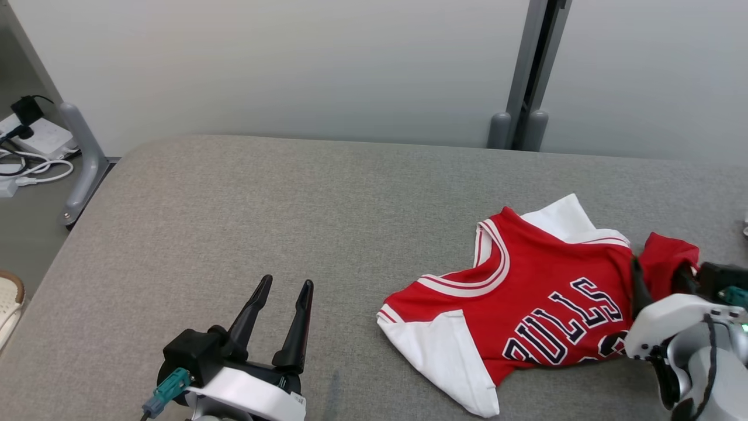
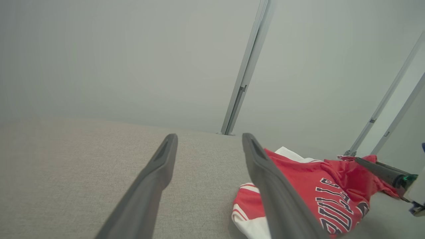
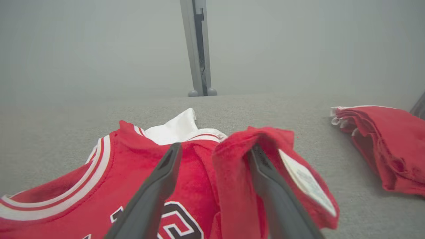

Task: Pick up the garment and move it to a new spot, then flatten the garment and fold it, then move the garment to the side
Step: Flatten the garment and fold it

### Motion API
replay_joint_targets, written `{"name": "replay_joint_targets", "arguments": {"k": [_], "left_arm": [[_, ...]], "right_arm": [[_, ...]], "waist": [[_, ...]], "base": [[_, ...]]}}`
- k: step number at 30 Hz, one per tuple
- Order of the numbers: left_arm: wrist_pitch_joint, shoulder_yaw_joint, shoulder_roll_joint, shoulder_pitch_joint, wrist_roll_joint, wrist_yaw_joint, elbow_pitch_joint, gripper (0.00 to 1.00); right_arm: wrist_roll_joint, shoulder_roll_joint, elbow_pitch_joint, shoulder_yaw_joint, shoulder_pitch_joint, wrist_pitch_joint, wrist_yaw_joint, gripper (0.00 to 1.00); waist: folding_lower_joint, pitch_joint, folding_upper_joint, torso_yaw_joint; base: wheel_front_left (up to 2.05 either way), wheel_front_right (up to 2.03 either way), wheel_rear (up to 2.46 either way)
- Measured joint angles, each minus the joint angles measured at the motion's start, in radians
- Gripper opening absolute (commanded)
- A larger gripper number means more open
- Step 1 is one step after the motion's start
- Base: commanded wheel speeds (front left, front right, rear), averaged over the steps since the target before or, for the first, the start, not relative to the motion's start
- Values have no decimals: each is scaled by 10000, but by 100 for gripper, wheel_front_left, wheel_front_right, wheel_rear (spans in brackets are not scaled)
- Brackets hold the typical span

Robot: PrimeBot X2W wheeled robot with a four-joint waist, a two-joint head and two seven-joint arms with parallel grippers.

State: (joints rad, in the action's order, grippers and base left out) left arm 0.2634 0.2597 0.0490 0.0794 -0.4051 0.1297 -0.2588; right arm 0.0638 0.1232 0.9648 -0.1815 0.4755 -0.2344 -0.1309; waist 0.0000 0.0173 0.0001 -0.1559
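Head view: a red jersey with white sleeves lies rumpled at the right of the grey desk, with a grey post behind and a power strip on the floor at left. The right claw stands spread at the hem, gripping nothing, a labelled fold draped over one finger. A folded red stack lies near. The left claw, wide and empty, hovers over the desk, well apart from the jersey

the left end effector points along the grey worktop, fingers spread wide with nothing between them. just to its right, partly behind its right finger, lies the red garment, bunched up where the right end effector meets it.
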Motion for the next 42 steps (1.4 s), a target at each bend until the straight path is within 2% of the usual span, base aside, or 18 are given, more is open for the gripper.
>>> {"name": "replay_joint_targets", "arguments": {"k": [6,12,16,20,29,37,42], "left_arm": [[2,-105,0,4,-2,0,90,100],[2,-192,0,51,-2,0,169,100],[0,-221,-4,97,0,0,213,100],[0,-276,-4,133,2,0,245,100],[2,-194,-4,334,-19,0,-291,100],[6,512,-15,1680,221,-48,-2830,100],[4,1206,-6,3052,447,-33,-5212,100]], "right_arm": [[686,12,-1135,1388,-253,-230,0,100],[1634,395,-3958,3035,-1232,-270,0,100],[1910,610,-5411,3323,-1804,-274,0,100],[1768,667,-6293,3290,-2318,-274,0,100],[1530,347,-6713,3122,-3020,-274,0,100],[1356,326,-6753,3193,-2819,-274,0,100],[1333,284,-6748,3212,-2675,-274,0,100]], "waist": [[0,-16,0,262],[0,-87,0,674],[0,-153,0,915],[0,-227,0,1112],[0,-472,-1,1667],[0,-947,0,2337],[0,-1287,0,2810]], "base": [[0,0,0],[0,0,0],[0,0,0],[0,0,0],[0,0,0],[0,0,0],[0,0,0]]}}
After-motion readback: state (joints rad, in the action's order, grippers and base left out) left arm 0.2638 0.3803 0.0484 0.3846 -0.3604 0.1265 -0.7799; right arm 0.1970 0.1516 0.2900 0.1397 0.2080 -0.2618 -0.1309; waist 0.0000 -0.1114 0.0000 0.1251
